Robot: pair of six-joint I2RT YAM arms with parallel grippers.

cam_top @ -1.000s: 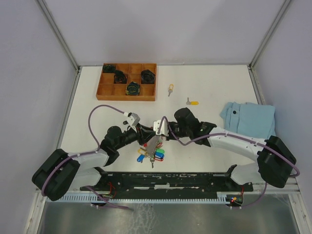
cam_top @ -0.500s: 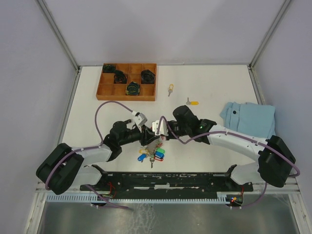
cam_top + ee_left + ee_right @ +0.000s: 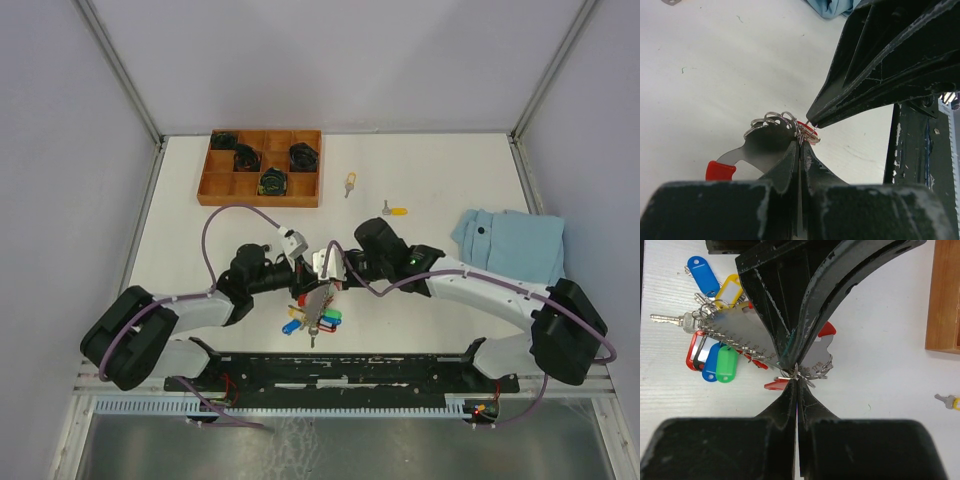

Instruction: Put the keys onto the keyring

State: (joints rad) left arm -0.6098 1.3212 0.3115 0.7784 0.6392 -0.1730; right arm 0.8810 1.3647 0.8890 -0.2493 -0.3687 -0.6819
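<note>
The keyring (image 3: pixel 315 305) is a bunch with a numbered grey metal plate, red ends, wire rings and blue, green, yellow and red tags, between the two arms near the front edge. My left gripper (image 3: pixel 308 278) is shut on its wire rings, seen close in the left wrist view (image 3: pixel 801 145). My right gripper (image 3: pixel 328 276) faces it tip to tip and is shut on a small ring of the same bunch (image 3: pixel 796 375). Two yellow-tagged keys lie loose farther back: one (image 3: pixel 349 183) by the tray, also in the right wrist view (image 3: pixel 949 401), one to its right.
A wooden compartment tray (image 3: pixel 260 166) with black coiled items stands at the back left. A folded light-blue cloth (image 3: pixel 510 245) lies at the right. A black rail (image 3: pixel 340 365) runs along the near edge.
My left arm has swung its wrist right and closer to the right gripper. The bunch has shifted slightly with it. My right gripper stays shut on it, and the left has just closed.
</note>
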